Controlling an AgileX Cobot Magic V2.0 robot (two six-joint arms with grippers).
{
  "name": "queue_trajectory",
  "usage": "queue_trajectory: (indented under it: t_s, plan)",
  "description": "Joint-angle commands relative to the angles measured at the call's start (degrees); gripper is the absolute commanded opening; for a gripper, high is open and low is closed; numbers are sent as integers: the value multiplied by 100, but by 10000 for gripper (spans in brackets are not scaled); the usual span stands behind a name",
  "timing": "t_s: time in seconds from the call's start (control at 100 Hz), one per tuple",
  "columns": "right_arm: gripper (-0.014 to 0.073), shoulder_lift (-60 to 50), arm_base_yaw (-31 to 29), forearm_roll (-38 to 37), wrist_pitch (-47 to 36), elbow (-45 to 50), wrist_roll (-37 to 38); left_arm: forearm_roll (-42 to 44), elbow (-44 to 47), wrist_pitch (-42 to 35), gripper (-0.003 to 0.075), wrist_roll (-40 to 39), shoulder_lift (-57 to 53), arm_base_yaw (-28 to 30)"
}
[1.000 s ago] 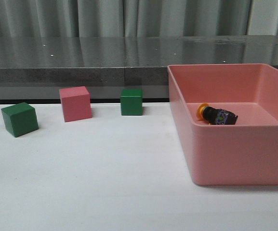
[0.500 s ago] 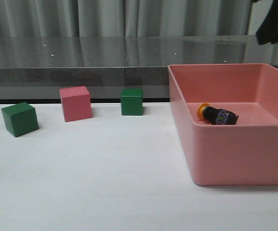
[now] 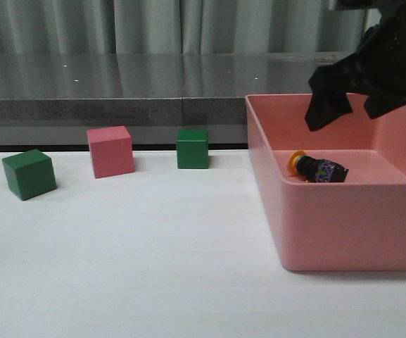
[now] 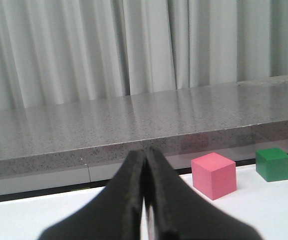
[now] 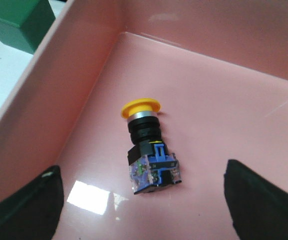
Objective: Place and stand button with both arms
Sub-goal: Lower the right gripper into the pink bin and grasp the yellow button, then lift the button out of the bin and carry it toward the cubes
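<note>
the button [image 3: 317, 169] lies on its side in the pink bin [image 3: 343, 218], near its left wall. the right gripper [image 3: 350, 105] hangs above it — fingers spread wide, empty. the left gripper [image 4: 146, 200] is closed on nothing.

Right arm [image 3: 378, 63]: cut off by the top and right edges of the front view, its fingertips blurred. Pink bin [image 3: 343, 211]: right side cropped at the frame edge, near wall hiding the button's [image 3: 317, 169] lower part. Left gripper [image 4: 146, 200]: base cropped at the bottom edge of the left wrist view.
</note>
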Motion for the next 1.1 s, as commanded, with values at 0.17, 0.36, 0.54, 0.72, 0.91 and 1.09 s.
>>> queue_trajectory:
  t_s: [0.17,0.36,0.54,0.72,0.91,1.09]
  plan:
    - [643,670,3,-29,-354,-633,-571,-17,255,-421,-19,-54,-173,19]
    - [643,1172,-16,-29,-366,-955,-576,-17,255,-421,-19,-54,-173,19]
    - [643,1527,-79,-29,-184,-1170,-576,-17,255,-421,-19,-54,-173,19]
    - [496,1731,-131,-29,180,-1170,-570,-17,255,-421,-19,-54,-173,19]
    - [153,1631,-131,-29,522,-1211,-570,-17,255,-421,-19,-54,-173,19]
    - [87,1202,-131,-29,1378,-1667,-570,-17,255,-421,-19,-54,-173,19]
